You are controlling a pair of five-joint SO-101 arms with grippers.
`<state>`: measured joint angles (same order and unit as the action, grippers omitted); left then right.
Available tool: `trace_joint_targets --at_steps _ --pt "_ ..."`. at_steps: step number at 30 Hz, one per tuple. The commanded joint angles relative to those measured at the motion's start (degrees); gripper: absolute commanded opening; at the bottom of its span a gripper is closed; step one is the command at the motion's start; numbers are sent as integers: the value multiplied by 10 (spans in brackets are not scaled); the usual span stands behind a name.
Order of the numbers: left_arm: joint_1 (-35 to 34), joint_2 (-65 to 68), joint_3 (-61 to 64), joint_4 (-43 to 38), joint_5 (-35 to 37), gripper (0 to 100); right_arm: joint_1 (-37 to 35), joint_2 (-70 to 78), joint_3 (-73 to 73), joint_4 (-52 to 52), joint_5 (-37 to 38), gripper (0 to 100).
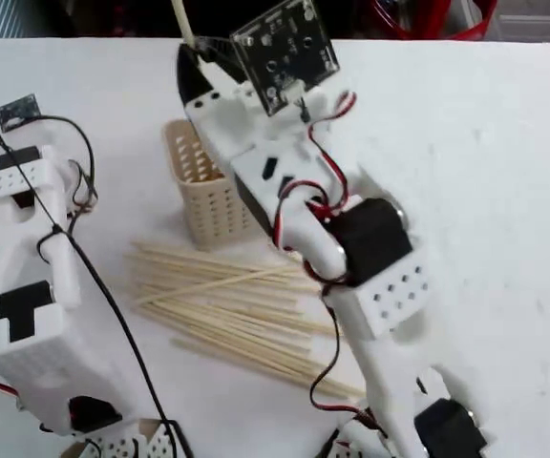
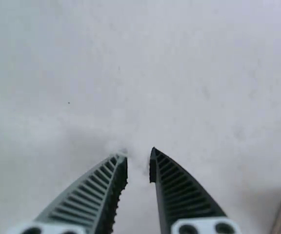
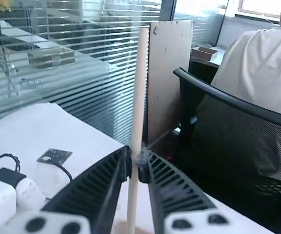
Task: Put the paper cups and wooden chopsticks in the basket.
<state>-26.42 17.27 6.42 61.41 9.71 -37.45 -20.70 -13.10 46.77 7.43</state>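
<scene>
A cream perforated basket [image 1: 203, 196] stands upright on the white table. In front of it lies a loose pile of several wooden chopsticks [image 1: 237, 305]. My right gripper [image 1: 199, 55] hangs above the basket's far side, shut on one chopstick [image 1: 181, 21] that points up and away. In the right wrist view that chopstick [image 3: 139, 97] stands pinched between the black fingertips of the right gripper [image 3: 136, 158]. My left gripper [image 2: 138, 156] hovers low over bare table, its jaws almost together with nothing between them. The left arm [image 1: 22, 239] lies along the table's left side.
Black cables [image 1: 103, 286] run from the left arm across the table beside the chopstick pile. The right arm's body [image 1: 370, 258] overhangs the pile's right end. The table's far edge [image 1: 84, 40] lies just behind the basket. Bare table stretches to the right.
</scene>
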Motion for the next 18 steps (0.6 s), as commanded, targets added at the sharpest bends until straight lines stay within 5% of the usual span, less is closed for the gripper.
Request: trace_joint_targets --at_steps 1,6,18 --pt "-2 -4 -3 -9 7 94 -13 8 33 -102 -22 17" --pt "-2 -4 -3 -9 7 94 -9 4 171 -215 -22 17" --pt "-1 -4 -3 -8 7 94 3 -35 236 -168 -18 183"
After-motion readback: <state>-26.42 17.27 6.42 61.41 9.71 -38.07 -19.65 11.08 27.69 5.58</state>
